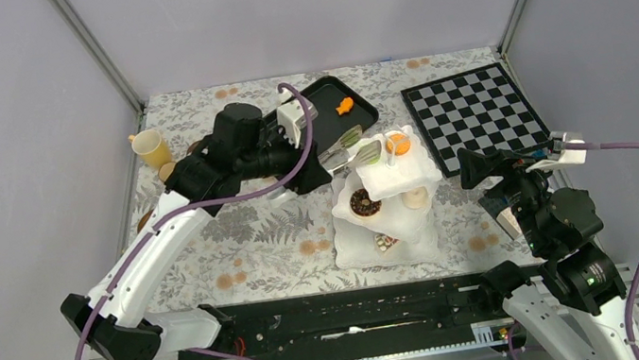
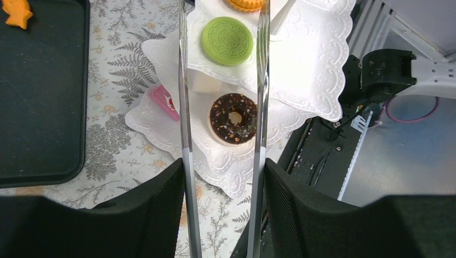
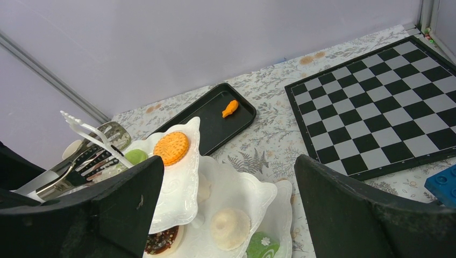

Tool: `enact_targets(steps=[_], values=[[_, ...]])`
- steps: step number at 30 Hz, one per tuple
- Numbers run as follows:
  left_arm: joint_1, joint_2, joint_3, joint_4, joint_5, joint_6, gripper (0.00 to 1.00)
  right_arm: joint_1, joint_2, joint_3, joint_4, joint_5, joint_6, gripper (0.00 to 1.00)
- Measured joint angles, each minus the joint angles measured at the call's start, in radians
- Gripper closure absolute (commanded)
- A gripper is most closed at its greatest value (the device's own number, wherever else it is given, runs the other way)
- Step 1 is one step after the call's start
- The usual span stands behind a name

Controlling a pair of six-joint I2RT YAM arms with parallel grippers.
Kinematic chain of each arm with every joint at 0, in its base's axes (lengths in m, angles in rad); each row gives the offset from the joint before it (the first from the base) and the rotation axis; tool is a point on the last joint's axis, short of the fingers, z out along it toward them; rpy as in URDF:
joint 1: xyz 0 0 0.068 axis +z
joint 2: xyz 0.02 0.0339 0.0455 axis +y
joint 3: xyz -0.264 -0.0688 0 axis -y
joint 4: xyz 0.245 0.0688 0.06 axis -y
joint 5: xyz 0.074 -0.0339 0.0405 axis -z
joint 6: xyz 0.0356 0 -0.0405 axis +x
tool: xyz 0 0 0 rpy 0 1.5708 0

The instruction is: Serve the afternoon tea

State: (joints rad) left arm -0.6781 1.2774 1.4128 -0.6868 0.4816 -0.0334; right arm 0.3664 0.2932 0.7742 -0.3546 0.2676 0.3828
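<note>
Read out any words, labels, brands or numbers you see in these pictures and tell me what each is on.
None readable.
The green cookie on the stand has an embossed pattern, too blurred to read as letters.
The chessboard, black tray and silver tongs show no text.

Over to the left arm [image 1: 150, 253]: stretched from lower left up towards centre frame, wrist tipped downward. At the left gripper [image 2: 223, 164], clamped on both blades of the silver tongs [image 2: 183, 107]. Across to the right arm [image 1: 561, 220]: folded compactly at lower right. At the right gripper [image 3: 228, 161], gaping wide, aimed leftward.
</note>
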Motion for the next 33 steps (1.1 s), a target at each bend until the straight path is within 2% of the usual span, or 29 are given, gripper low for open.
enact_targets(steps=[9,13,15,19,22,26,29,33], values=[[0.013,-0.097,0.000,-0.042,-0.141,0.063,0.48,0.000,0.000,0.001,0.000,0.000,0.000,0.02],[0.085,-0.197,-0.016,-0.020,-0.274,0.062,0.48,0.000,0.000,0.001,0.000,0.000,0.000,0.02],[0.128,-0.234,-0.029,0.007,-0.359,0.057,0.52,0.000,0.000,0.001,0.000,0.000,0.000,0.02],[0.182,-0.230,-0.069,0.103,-0.468,0.039,0.52,0.000,0.001,0.001,0.000,0.000,0.000,0.02],[0.199,-0.161,-0.112,0.214,-0.487,0.030,0.52,0.000,0.008,0.001,0.000,0.000,0.003,0.02],[0.202,0.026,-0.172,0.385,-0.489,0.024,0.52,0.000,0.023,0.001,0.000,-0.004,0.010,0.02],[0.204,0.174,-0.194,0.464,-0.464,0.022,0.47,0.000,0.042,0.001,-0.003,-0.006,0.010,0.02],[0.207,0.346,-0.175,0.522,-0.412,0.022,0.47,0.000,0.077,0.001,-0.020,-0.005,0.010,0.02]])
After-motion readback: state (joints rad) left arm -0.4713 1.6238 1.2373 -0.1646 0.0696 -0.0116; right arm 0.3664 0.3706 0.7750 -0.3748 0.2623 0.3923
